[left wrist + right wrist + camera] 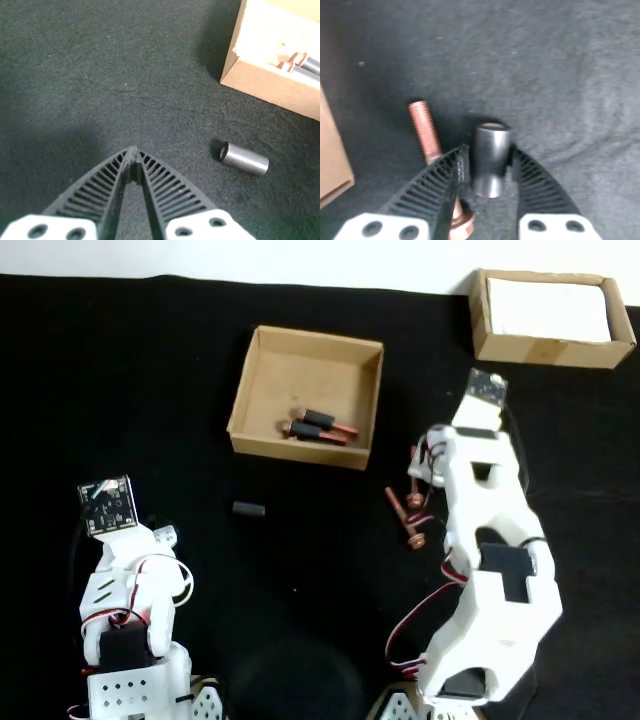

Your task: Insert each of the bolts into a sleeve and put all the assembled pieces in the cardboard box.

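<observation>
The right arm's fingers [489, 150] are set narrow and hold a dark sleeve [491, 162] between them. The sleeve seems to stand on end. I cannot tell if it rests on the black surface [560, 75] or is lifted a little. I think it is held this way so that a bolt can be slid into its hole.

A copper bolt [425, 134] lies just beside that sleeve, partly under one finger. Seen from above, the right arm leans in at the right of the frame. Two bolts [396, 502] lie on the surface just left of it, so they are close by for the next step.

The left arm's fingers [132, 152] are pressed tight together with nothing in them. This arm sits in the lower left of the frame from above. It looks like it is waiting.

A second sleeve [248, 508] lies on its side, a bit left of the middle. It is between the left arm and the cardboard box [290, 375].

The cardboard box sits in the upper middle. Two finished pieces [320, 427] lie inside it, near its front wall. So I think two more are left to make.

Another box [550, 348] with white inside sits in the upper right corner.
</observation>
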Motion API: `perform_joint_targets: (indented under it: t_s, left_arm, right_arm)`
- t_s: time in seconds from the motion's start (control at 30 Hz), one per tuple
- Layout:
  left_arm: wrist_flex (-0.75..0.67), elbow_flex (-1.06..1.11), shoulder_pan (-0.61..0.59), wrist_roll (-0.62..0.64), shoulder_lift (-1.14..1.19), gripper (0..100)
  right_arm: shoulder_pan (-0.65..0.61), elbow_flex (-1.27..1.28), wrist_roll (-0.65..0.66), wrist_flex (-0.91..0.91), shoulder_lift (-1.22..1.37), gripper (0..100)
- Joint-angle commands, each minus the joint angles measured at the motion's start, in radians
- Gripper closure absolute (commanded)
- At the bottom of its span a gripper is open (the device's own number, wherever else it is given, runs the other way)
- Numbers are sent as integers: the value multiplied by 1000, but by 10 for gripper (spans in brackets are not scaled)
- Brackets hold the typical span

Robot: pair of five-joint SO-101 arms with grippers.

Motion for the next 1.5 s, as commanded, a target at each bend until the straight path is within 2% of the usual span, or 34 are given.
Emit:
perform_joint_targets:
  t_s: [0.0,0.2,0.37,0.53,0.77,0.97,1.23,1.37,1.47]
  left_arm:
    - [5,15,12,-2,-10,990]
    - [6,15,12,-2,-10,990]
    - [2,15,12,-2,-10,990]
    - [0,15,12,-2,-10,990]
    - [6,15,4,-3,-10,990]
    - [40,15,-90,-5,-10,991]
    - [141,1,-94,-3,-8,991]
    - [187,-84,-91,-3,-8,991]
    - [192,-185,-68,-64,-2,991]
  right_arm:
    - [-2,-70,-6,-1,79,993]
    - [-1,-197,-11,136,150,992]
    - [10,-337,-11,360,99,992]
    - [19,-481,-11,552,-82,992]
    - [19,-584,-11,719,-444,992]
    - [21,-576,-5,835,-773,992]
    - [21,-565,-9,995,-1118,992]
    - [94,-433,-3,990,-1328,992]
    - [130,-252,18,990,-1486,992]
